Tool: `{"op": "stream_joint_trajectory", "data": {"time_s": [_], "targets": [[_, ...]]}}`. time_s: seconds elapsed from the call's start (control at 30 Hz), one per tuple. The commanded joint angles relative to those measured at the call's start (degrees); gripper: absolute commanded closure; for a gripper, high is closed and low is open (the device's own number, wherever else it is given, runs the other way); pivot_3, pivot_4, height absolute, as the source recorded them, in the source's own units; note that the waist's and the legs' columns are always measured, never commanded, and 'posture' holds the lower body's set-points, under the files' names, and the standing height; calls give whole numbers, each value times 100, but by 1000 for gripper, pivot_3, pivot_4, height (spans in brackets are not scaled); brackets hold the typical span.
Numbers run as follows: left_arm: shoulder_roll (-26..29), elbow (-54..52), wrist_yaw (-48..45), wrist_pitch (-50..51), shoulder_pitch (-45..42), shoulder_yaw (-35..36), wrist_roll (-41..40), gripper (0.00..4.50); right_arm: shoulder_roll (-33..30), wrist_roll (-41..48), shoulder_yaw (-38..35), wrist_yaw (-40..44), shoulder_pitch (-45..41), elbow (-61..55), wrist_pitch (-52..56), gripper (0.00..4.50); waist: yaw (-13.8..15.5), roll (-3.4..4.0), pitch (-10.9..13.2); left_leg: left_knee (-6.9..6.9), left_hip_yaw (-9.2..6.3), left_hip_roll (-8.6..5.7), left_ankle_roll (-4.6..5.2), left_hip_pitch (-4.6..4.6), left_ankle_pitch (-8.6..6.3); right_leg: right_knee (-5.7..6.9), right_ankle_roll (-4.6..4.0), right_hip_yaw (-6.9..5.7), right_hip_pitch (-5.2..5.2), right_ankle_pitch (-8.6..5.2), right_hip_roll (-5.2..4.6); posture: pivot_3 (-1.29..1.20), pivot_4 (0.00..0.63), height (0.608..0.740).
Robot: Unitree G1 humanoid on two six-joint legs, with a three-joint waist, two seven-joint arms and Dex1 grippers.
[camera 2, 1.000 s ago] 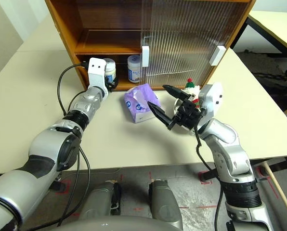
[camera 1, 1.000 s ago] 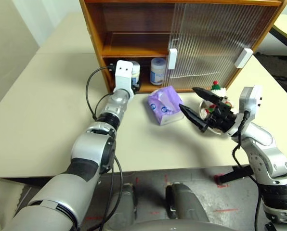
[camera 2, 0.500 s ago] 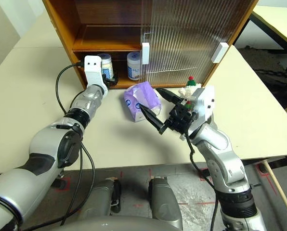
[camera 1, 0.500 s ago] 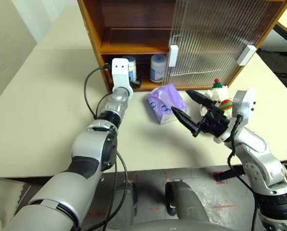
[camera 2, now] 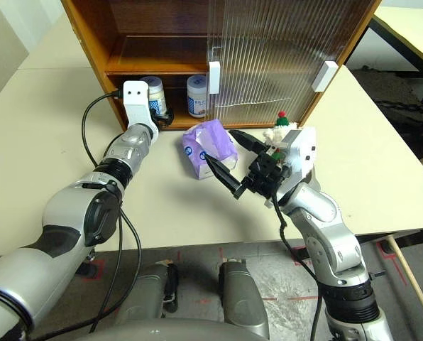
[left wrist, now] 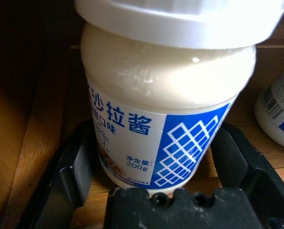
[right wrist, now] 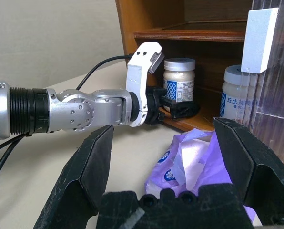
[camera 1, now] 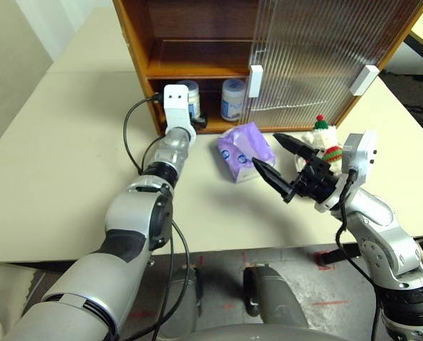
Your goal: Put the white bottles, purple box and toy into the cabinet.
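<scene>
The cabinet (camera 1: 137, 50) stands at the back of the table with its left half uncovered. Two white bottles (camera 1: 191, 98) (camera 1: 233, 99) stand upright on its lower shelf. My left gripper (camera 1: 196, 122) reaches onto that shelf and is open. In the left wrist view its fingers (left wrist: 77, 171) flank the left bottle (left wrist: 166, 109), spread to either side of it. The purple box (camera 1: 245, 151) lies on the table in front of the cabinet. My right gripper (camera 1: 284, 167) hovers open just to its right. The toy (camera 1: 323, 142) sits behind that gripper.
A ribbed sliding door (camera 1: 311, 50) with white handles (camera 1: 255, 80) covers the cabinet's right half. A black cable (camera 1: 130, 135) loops beside my left forearm. The beige table (camera 1: 62, 156) stretches wide to the left and in front of the box.
The camera has shifted, moving the whole picture. My right gripper has drawn slightly back and left, nearer the purple box. The left arm has stayed at the shelf.
</scene>
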Motion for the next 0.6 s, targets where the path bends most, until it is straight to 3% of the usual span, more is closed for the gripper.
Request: {"op": "stream_joint_trajectory", "data": {"time_s": [0.03, 0.6], "targets": [[-116, 108, -40, 69, -134, 97, -42, 13, -5, -20, 29, 27, -41, 20, -19, 0, -1, 0, 0, 0, 0, 0, 0, 0, 0, 0, 0, 0, 0, 0, 0, -141, 137, 740], [-103, 122, -58, 109, -254, 150, 44, 13, 72, -98, 110, 100, -172, 170, -126, 0, -4, -1, -1, 2, 1, -2, 0, -43, 0, -1, -4, -2, -36, 23, 3, -128, 111, 740]]}}
